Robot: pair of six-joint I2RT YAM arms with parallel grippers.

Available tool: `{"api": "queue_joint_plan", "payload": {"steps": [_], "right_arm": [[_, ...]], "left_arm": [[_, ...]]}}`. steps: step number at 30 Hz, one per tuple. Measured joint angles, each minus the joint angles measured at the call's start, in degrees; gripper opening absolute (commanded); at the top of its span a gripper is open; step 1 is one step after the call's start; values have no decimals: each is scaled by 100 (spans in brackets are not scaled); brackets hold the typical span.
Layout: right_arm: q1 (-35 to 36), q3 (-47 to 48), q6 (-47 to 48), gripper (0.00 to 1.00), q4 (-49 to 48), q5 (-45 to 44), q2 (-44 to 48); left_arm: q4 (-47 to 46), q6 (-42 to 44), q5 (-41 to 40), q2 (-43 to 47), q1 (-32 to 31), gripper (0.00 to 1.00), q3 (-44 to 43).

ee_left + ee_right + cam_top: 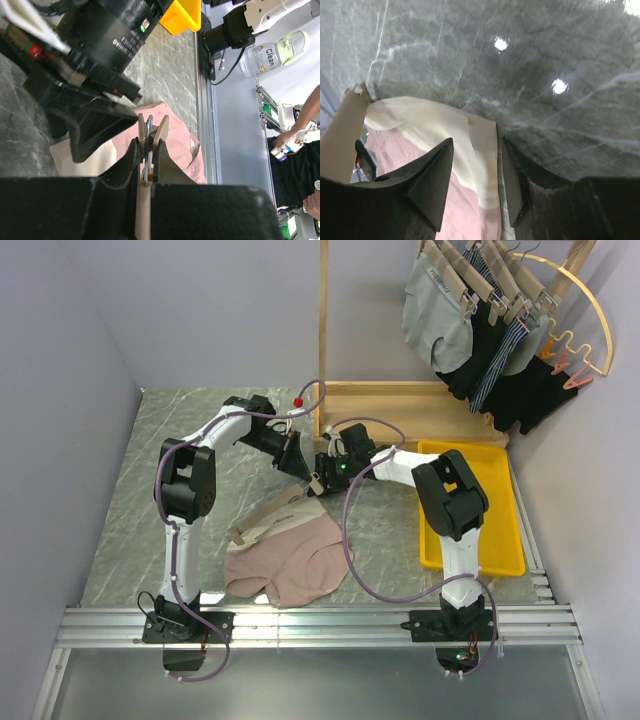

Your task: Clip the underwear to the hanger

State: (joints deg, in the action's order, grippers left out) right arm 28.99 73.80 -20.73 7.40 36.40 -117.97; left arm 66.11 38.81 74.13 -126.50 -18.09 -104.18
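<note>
The pink underwear [290,562] lies flat on the marble table, its cream waistband [262,520] towards the back left. My left gripper [293,456] hangs above the waistband. In the left wrist view it [146,147] is shut on the hanger's wooden clip [161,129], with the light-wood bar [142,205] running back between the fingers. The underwear [175,145] lies below. My right gripper [318,483] is next to the left one. In the right wrist view it [477,150] is open, its jaws either side of the waistband's edge [485,165]. The hanger's wood [340,135] shows at the left.
A yellow tray [500,540] sits right of the right arm. Behind it is a wooden rack [322,330] with grey, black and striped garments [480,330] on hangers and a gold wire arch [592,310]. A cleaner bottle [270,52] stands beyond the table's front rail.
</note>
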Motion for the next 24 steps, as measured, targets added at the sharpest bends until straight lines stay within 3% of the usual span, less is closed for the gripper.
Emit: {"api": "queue_joint_plan", "payload": {"steps": [13, 19, 22, 24], "right_arm": [[326, 407, 109, 43, 387, -791, -118], [459, 505, 170, 32, 448, -986, -192], [474, 555, 173, 22, 459, -981, -245], [474, 557, 201, 3, 463, -1008, -249]], "left_arm": [[31, 0, 0, 0, 0, 0, 0], [50, -2, 0, 0, 0, 0, 0], [24, -20, 0, 0, 2, 0, 0], [7, -37, 0, 0, 2, 0, 0]]}}
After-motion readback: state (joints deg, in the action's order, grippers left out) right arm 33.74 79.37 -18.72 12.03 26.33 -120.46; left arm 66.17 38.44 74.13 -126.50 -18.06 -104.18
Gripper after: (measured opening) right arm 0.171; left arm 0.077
